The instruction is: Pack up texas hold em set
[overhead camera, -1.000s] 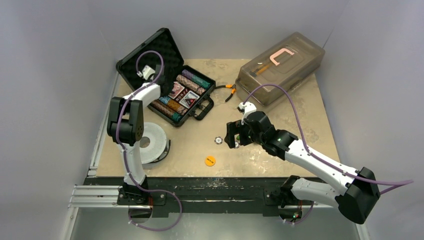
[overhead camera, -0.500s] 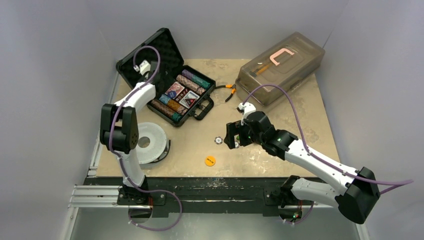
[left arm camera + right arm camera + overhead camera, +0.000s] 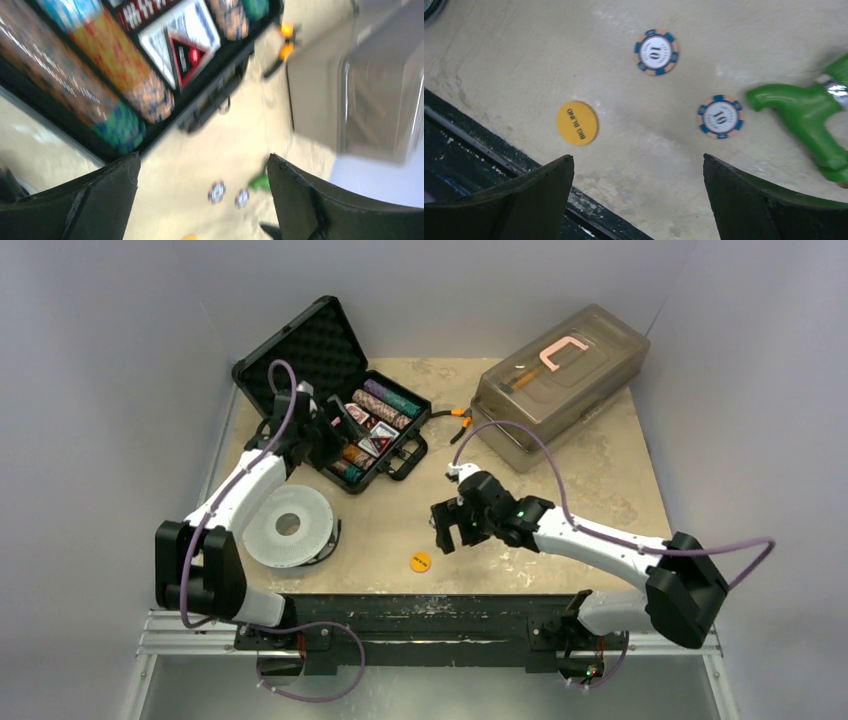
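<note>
Left wrist view: the left tool (image 3: pixel 202 161) is released, its jaws spread wide with nothing between them. Ahead of it, toward the finger on the view's left, lies the open tray of the small black hard case (image 3: pixel 227 75). The tray holds rows of coloured poker chips (image 3: pixel 120 80) and a white card deck with a red triangle (image 3: pixel 187 37). The large translucent grey plastic box (image 3: pixel 370 75) stands ahead of the other finger.

Right wrist view: the right tool (image 3: pixel 638 159) is likewise released and grasps nothing. Two blue-and-orange poker chips marked 10 (image 3: pixel 656 51) lie flat on the beige tabletop (image 3: pixel 524 50) ahead of the opening, apart from each other. A flat orange round button marked BIG BLIND (image 3: pixel 577 123) lies just ahead of the finger on the view's left. A green plastic toy faucet (image 3: pixel 809 115) lies ahead of the other finger, just beside the nearer chip.

Top external view: the case's egg-crate foam lid (image 3: pixel 305 340) stands raised, well apart from the right tool.
</note>
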Motion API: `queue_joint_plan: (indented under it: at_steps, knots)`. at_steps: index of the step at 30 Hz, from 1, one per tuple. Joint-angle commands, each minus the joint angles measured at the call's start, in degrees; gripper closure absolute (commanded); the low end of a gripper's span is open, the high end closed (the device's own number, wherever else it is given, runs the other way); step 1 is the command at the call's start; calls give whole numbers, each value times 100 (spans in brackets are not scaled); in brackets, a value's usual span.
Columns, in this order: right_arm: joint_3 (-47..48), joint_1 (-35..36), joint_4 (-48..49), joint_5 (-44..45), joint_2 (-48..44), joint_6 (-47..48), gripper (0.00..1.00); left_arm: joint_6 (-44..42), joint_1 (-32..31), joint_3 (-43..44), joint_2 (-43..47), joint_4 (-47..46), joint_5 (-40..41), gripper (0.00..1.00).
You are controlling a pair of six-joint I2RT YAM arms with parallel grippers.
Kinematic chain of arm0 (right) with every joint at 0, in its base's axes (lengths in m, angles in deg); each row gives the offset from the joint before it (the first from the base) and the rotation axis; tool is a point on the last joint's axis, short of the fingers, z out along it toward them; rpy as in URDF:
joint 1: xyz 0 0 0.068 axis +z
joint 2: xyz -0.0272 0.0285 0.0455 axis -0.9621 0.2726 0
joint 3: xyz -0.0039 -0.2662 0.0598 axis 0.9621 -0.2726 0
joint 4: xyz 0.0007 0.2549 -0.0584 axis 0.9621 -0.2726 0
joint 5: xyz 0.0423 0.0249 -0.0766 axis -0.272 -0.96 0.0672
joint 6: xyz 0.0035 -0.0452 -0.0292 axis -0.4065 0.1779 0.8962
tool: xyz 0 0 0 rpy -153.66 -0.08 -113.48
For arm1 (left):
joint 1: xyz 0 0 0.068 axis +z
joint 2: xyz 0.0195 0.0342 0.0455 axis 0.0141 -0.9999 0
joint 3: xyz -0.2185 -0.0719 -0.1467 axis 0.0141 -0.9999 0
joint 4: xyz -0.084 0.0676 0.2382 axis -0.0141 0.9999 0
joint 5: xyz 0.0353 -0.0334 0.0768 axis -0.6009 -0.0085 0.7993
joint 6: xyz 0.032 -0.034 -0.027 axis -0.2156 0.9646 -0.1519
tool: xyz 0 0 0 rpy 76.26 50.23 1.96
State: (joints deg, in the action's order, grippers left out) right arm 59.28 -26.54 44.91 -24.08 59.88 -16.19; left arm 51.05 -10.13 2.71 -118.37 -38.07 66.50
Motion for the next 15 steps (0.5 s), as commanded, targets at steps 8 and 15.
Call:
queue_joint_plan:
  at_steps: [8, 15]
  knots:
    - [987, 1628, 318, 983, 1837, -833, 5, -1112, 18, -1834, 2224, 1082, -2083, 8]
    - [1338, 1833, 190, 1191, 2406, -957, 18, -1644, 18, -1816, 2977, 2012, -1960, 9]
